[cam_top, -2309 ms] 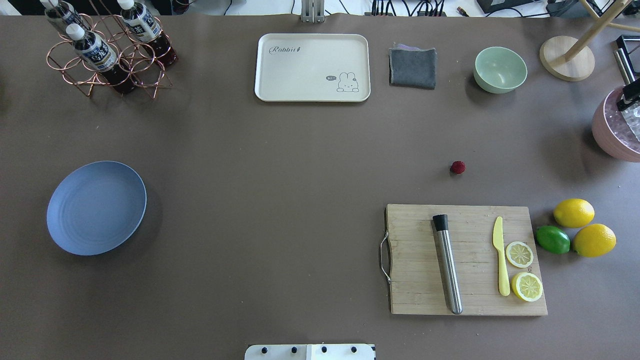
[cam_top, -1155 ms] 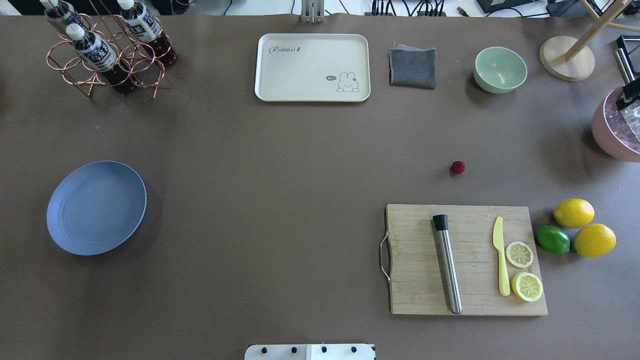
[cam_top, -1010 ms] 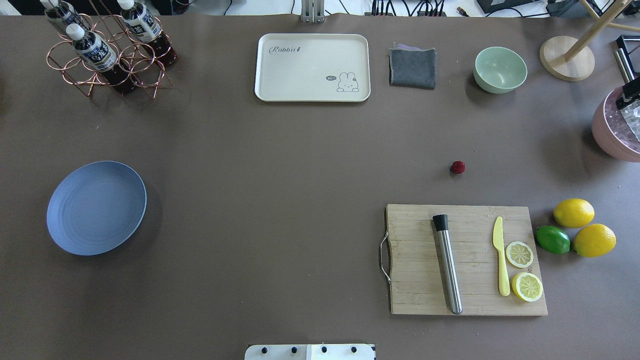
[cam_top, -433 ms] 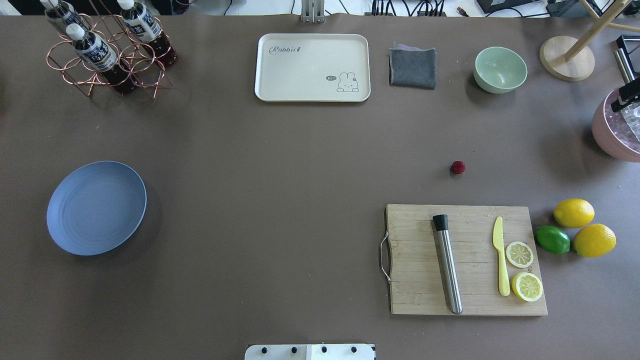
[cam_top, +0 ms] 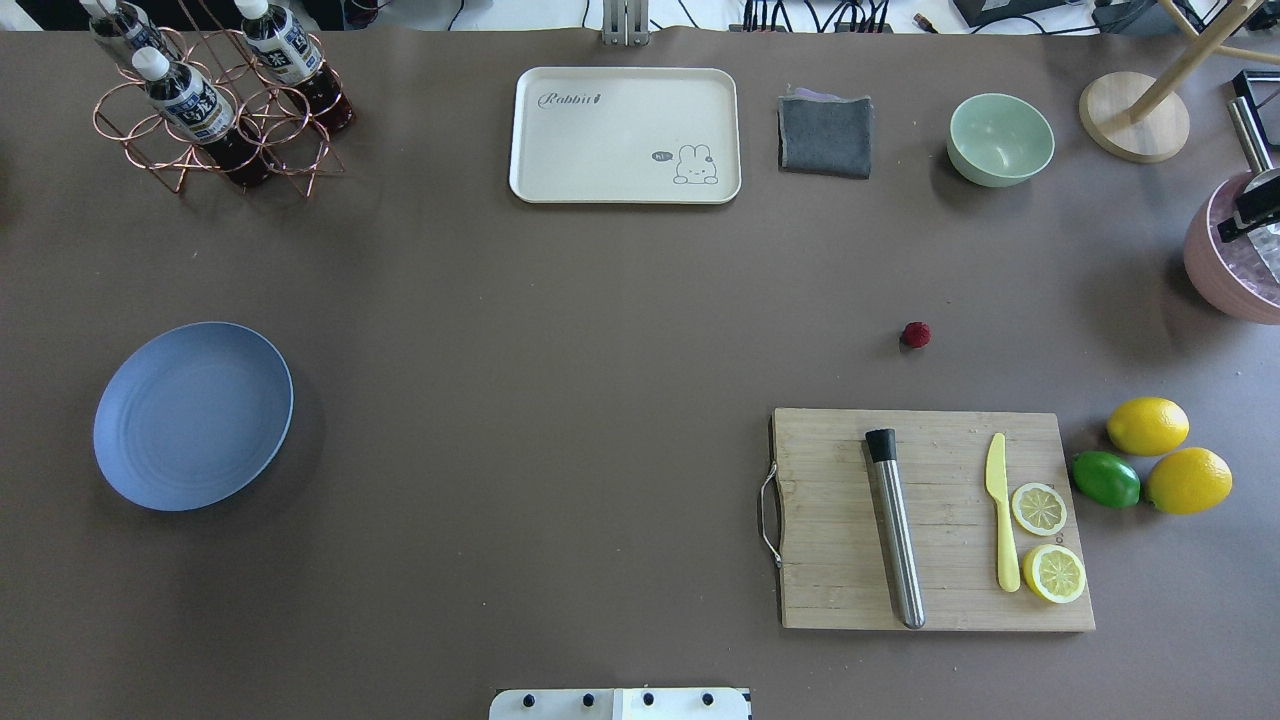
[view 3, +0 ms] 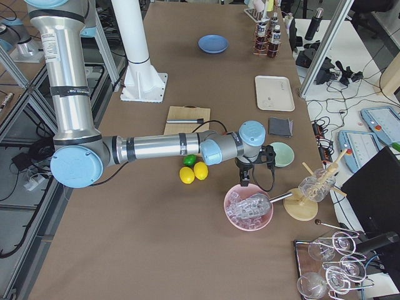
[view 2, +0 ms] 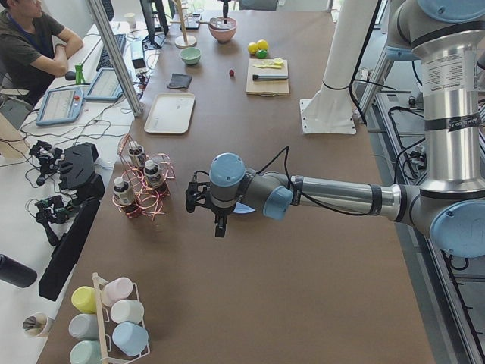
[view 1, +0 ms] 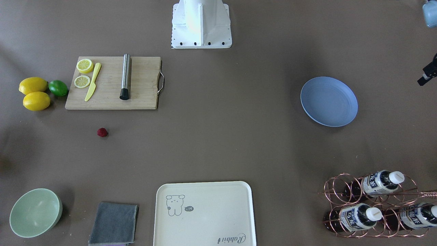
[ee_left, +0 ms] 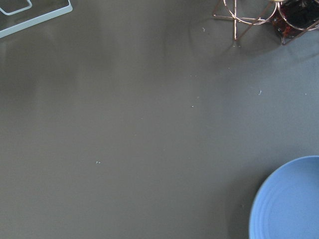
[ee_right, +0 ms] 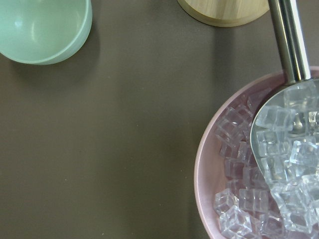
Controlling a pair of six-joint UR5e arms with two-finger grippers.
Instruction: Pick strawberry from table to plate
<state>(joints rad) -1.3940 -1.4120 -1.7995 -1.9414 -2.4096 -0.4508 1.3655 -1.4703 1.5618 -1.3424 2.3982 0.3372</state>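
I see a board (cam_top: pixel 830 520) bearing a steel rod (cam_top: pixel 897 535), yellow knife (cam_top: pixel 1000 510) and two lemon slices (cam_top: pixel 1039 508); just beside it, a lime (cam_top: pixel 1105 479) touches two lemons (cam_top: pixel 1147 425).

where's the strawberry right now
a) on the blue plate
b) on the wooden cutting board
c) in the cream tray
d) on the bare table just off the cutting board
D: the strawberry lies on the bare table, a little beyond the far edge of the cutting board, while the plate across the table holds nothing.
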